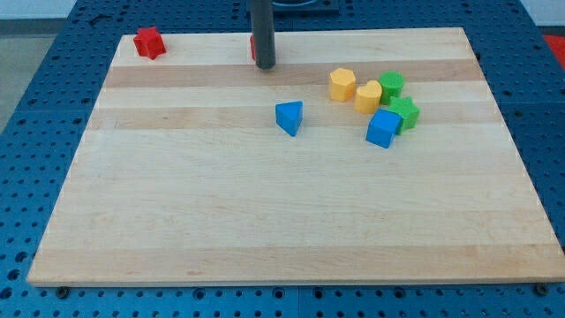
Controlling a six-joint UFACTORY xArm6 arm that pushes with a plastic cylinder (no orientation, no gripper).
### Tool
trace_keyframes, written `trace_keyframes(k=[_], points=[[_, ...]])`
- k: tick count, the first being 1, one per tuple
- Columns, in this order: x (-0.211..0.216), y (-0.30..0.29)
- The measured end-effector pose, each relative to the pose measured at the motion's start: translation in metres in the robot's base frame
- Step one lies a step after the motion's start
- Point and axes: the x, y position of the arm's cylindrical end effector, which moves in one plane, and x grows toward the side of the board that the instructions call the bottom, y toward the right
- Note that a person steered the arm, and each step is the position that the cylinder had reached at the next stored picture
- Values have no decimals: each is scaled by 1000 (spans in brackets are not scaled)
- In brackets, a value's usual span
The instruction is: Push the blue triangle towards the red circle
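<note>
My tip (265, 65), the tool's lower end, is a plain rod with nothing to open or close; it grips nothing and touches no block that I can make out. It stands near the surface's (265, 230) top edge, with a red block (252, 46), shape hidden, peeking out just behind it on its left side. One blue triangle (289, 117) lies below my tip and slightly right, apart from it. Further right sits a tight cluster of five: two yellow blocks (342, 84) (368, 95), two green blocks (391, 85) (405, 112) and one blue cube (383, 128). One red star-like block (149, 42) rests far left at the top corner. Bare wood spreads below.
</note>
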Motion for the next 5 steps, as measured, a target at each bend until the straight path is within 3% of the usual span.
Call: trace_keyframes(k=[1,5], points=[[-2,-28],[-44,-41]])
